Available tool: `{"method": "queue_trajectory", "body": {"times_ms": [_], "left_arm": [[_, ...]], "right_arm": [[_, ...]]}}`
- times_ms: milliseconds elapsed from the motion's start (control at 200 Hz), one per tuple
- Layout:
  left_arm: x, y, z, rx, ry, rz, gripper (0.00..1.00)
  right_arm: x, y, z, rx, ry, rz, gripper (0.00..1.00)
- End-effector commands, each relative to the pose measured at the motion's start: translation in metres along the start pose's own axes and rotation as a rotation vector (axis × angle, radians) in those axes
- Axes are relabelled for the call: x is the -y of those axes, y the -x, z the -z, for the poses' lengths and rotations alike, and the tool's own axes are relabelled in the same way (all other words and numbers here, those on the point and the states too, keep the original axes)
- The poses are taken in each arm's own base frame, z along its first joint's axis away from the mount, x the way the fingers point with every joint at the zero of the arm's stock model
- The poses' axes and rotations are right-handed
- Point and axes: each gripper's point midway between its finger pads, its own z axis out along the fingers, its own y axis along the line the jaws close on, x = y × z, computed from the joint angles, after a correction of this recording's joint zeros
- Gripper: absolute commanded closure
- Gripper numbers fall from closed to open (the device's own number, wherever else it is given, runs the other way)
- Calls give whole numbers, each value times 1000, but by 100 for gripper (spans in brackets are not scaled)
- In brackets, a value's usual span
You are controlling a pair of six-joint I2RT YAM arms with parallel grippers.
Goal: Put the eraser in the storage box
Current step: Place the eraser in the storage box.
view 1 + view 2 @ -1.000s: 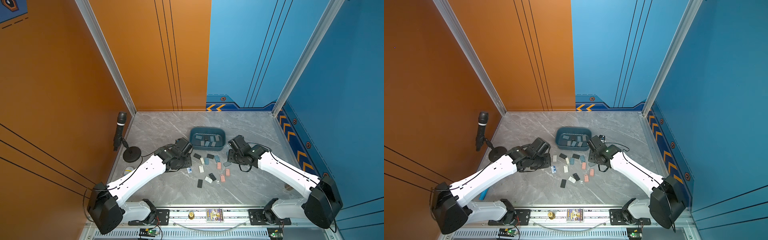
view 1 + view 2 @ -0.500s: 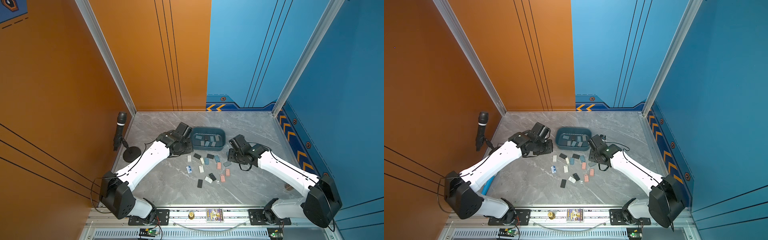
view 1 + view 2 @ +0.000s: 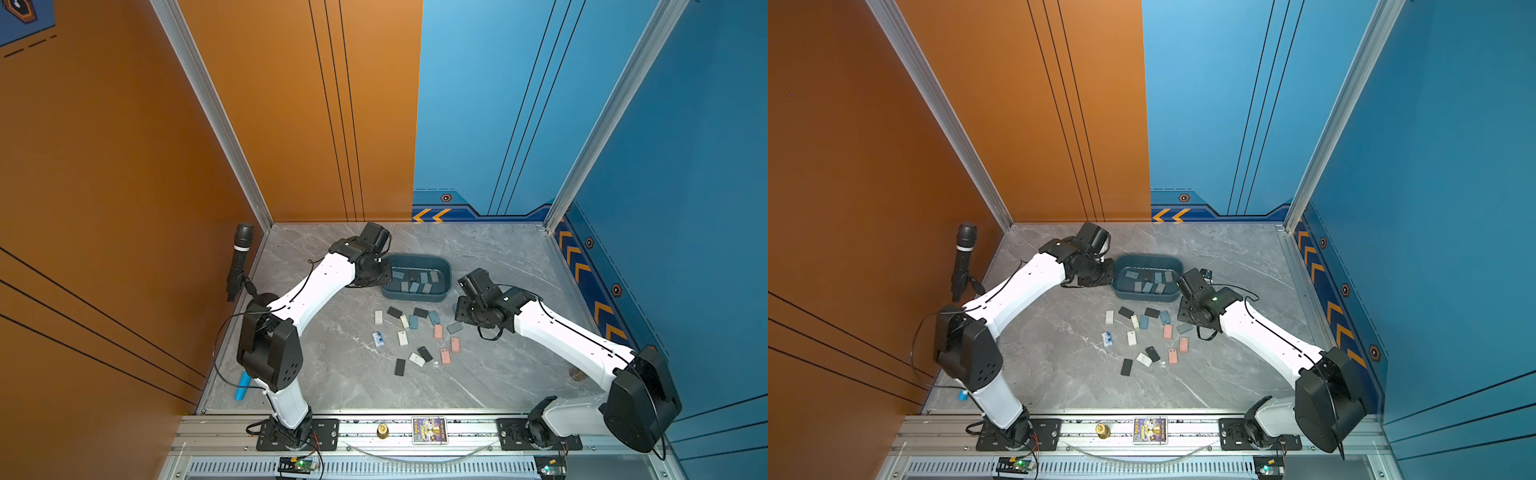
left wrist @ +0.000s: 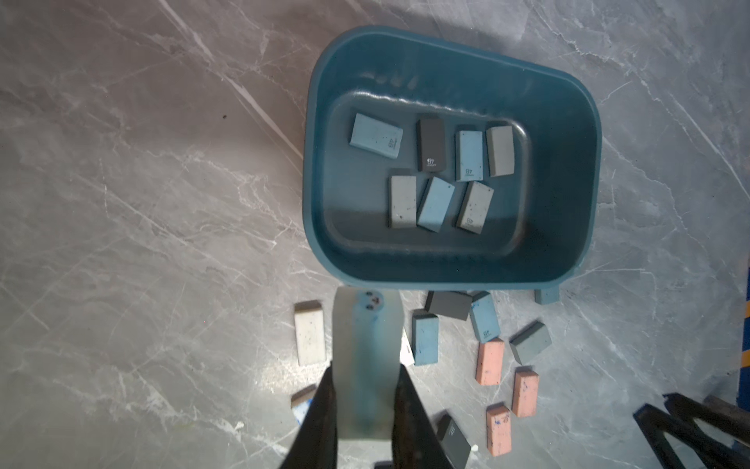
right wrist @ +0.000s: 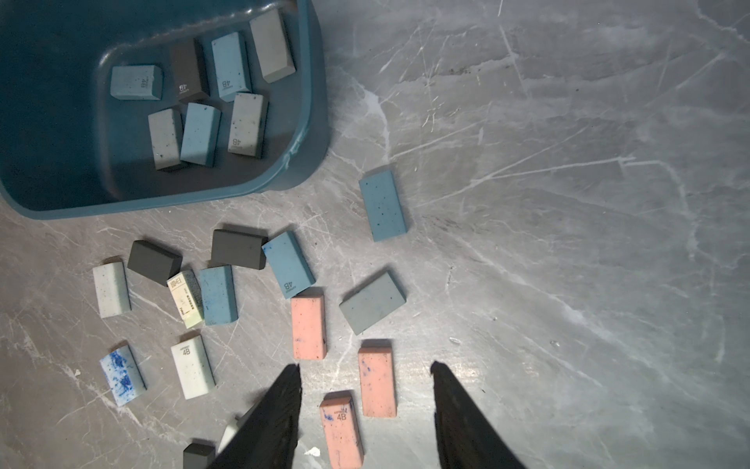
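My left gripper (image 4: 365,367) is shut on a pale grey-blue eraser (image 4: 367,325), whose far end reaches the outer rim of the storage box (image 4: 446,276). In both top views this gripper (image 3: 384,272) (image 3: 1108,270) hangs at the left end of the dark teal storage box (image 3: 419,258) (image 3: 1148,258), and the wrist hides the held eraser. Several erasers (image 4: 436,199) lie inside the box. My right gripper (image 5: 365,365) (image 3: 459,309) stands open and empty above two pink erasers (image 5: 377,381) on the table, right of the box.
Several loose erasers (image 3: 415,322), black, blue, white, grey and pink, lie scattered in front of the box. A microphone on a stand (image 3: 241,257) stands at the left wall. A blue cylinder (image 3: 242,384) lies at the front left. Walls close in three sides.
My left arm has swung from beside the loose erasers back and up to the box's left end, still gripping its eraser. The right arm has stayed put.
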Motion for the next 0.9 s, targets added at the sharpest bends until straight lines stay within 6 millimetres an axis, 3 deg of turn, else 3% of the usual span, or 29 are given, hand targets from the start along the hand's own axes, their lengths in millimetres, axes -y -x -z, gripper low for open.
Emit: {"method": "queue_trajectory", "body": {"times_ms": [0, 636, 896], "left_arm": [[4, 8, -12, -38, -17, -30, 85], [68, 45, -116, -111, -129, -101, 87], [71, 47, -147, -122, -113, -103, 86]], "right_arm": [[5, 0, 1, -6, -8, -23, 46], [41, 3, 6, -19, -50, -105, 46], [49, 5, 6, -30, -51, -123, 46]]}}
